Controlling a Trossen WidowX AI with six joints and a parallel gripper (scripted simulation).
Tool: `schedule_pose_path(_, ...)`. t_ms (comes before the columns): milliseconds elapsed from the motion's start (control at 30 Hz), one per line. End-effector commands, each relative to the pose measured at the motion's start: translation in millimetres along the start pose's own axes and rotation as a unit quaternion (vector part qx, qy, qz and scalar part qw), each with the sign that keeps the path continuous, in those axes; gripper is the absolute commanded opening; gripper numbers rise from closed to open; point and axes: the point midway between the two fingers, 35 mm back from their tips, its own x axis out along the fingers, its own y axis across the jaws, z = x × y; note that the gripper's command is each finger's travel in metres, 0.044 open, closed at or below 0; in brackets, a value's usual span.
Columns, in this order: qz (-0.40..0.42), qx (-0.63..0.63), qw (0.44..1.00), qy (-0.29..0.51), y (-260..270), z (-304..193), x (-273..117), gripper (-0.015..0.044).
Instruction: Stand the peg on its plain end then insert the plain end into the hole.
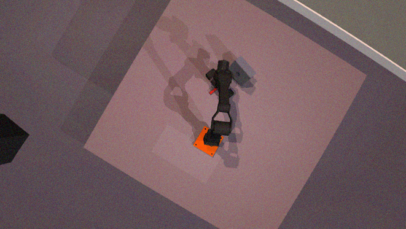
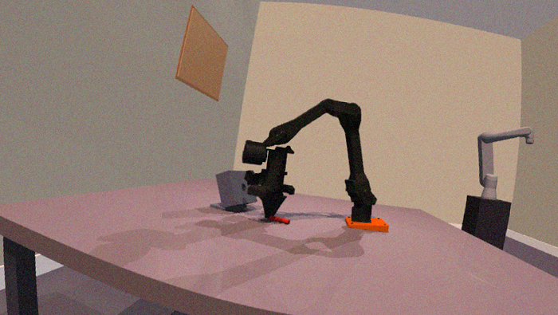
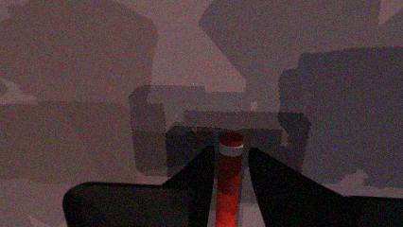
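The red peg (image 1: 212,91) (image 2: 282,220) (image 3: 228,203) lies on its side on the table. Its white band (image 3: 231,150) is near the end that is farther up in the wrist view; its other end is cut off there. My gripper (image 2: 269,217) (image 3: 231,153) points down at table height, with its fingers on either side of the peg near the banded end. They stand narrowly open, and a thin gap shows on both sides of the peg. The grey sloped panel (image 1: 245,67) (image 2: 228,188) stands beside the gripper, its one dark hole (image 1: 238,74) (image 2: 243,186) empty.
The arm's orange base plate (image 1: 202,144) (image 2: 379,227) is fixed to the table (image 1: 293,127) (image 2: 401,285). The panel stands close behind the gripper in the exterior view. Shadows of the arm fall across the table around the peg.
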Motion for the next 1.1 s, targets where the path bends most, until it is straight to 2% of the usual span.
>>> schedule_pose_path(0,0.002,-0.002,1.0,0.001,1,0,0,0.0083)
schedule_pose_path(200,0.002,-0.002,1.0,0.001,1,0,0,0.0049)
schedule_pose_path(400,0.001,-0.001,1.0,-0.003,0,0,0,0.0049)
schedule_pose_path(1067,0.0,0.0,0.996,-0.089,0,-8,-11,0.0049)
